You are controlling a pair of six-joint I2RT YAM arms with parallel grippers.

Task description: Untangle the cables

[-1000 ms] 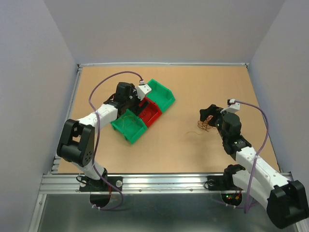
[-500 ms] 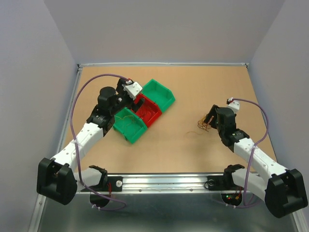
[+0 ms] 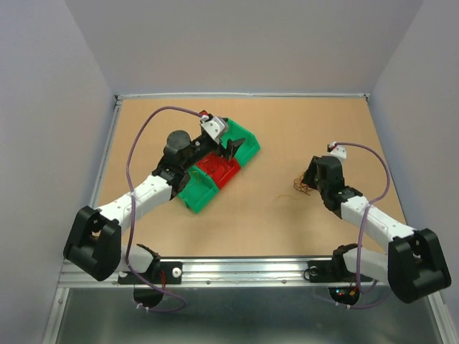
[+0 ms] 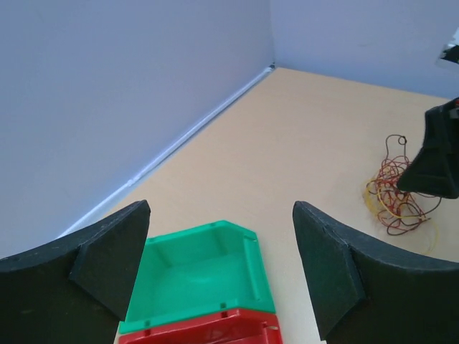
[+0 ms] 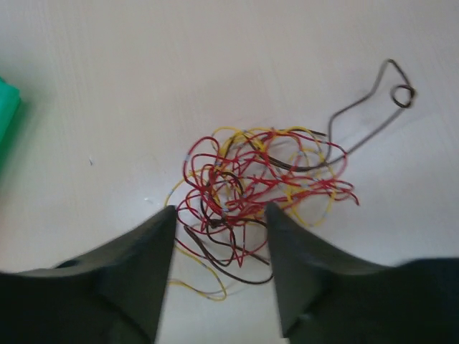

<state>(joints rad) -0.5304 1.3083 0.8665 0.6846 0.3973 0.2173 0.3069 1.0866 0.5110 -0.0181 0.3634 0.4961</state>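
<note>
A tan table walled in pale grey carries two white-and-black arms working well apart. The left arm reaches over a diagonal row of three small bins and the right arm bends toward the table's right side. In the row, the red bin sits between the near green bin and the far green bin, each touching its neighbour. The left gripper hangs above the far green bin with its jaws spread wide and nothing between them. The right gripper hangs a little above the table, its jaws partly apart and straddling the near edge of the cables. These lie on the bare surface as one loose clump of red, yellow and dark brown wire, well to the right of the bins. One dark strand trails out of the clump and ends in a small loop.
</note>
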